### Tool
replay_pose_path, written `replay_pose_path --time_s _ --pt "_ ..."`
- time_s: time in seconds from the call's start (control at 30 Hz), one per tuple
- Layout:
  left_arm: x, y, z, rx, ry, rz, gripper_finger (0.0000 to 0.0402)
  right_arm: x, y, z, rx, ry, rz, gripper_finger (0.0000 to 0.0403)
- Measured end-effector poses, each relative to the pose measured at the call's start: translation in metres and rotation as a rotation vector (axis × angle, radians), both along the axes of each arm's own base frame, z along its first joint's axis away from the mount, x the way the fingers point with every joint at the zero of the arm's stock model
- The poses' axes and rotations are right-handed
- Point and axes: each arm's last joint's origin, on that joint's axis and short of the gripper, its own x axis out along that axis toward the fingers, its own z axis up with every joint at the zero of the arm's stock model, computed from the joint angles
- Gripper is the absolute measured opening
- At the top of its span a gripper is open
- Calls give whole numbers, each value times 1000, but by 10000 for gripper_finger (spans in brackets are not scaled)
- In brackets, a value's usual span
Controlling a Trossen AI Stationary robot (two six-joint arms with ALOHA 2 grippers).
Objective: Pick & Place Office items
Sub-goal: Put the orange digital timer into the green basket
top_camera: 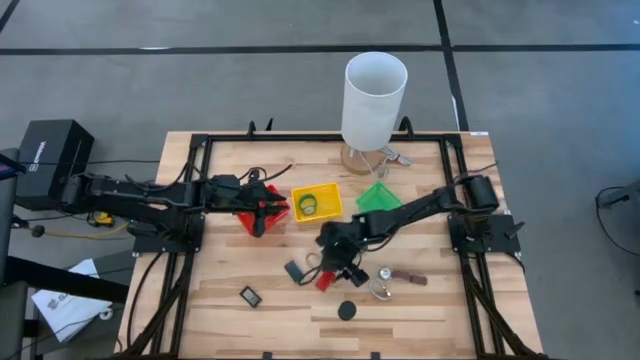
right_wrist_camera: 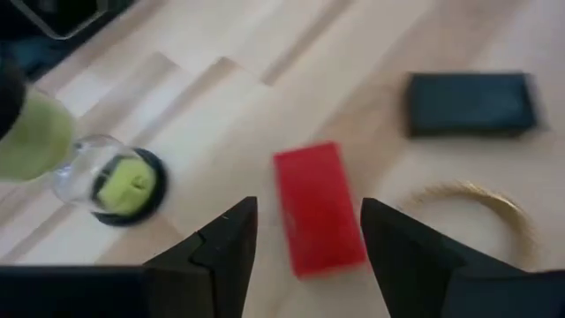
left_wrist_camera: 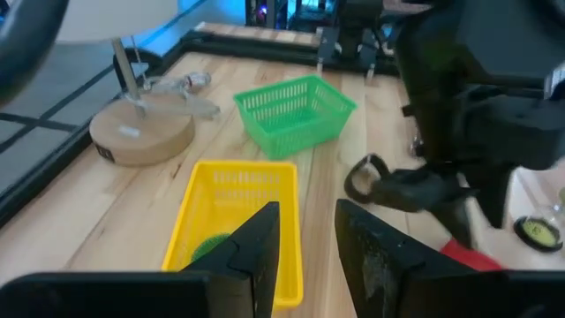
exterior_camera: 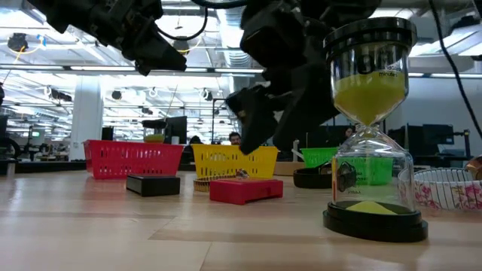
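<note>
One green ring (top_camera: 308, 207) (lying flat) sits inside the yellow basket (top_camera: 333, 190).

A pale wooden desk (top_camera: 200, 310) stands on a grey floor (top_camera: 150, 60) crossed by dark lines. A black box (top_camera: 50, 155) sits left of the desk, with papers (top_camera: 65, 300) on the floor nearby. Beyond the far edge, the room is a wide hall with ceiling strip lights (exterior_camera: 211, 69), a white pillar (exterior_camera: 89, 113), and what may be monitors (exterior_camera: 431, 139) at right.
</note>
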Motion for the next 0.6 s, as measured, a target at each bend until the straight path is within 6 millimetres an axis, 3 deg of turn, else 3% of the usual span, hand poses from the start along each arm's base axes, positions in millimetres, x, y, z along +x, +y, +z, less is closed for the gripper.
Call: replay_pose_path --time_s 0.17,0.5,0.6 --pt "0 0 0 0 -3 0 108 10 6 -12 6 -9 92 191" --pt "0 0 1 -15 -12 5 108 14 7 -9 -51 -69 102 194" --pt "0 0 1 -25 -14 8 108 15 10 -20 -57 -50 109 198"
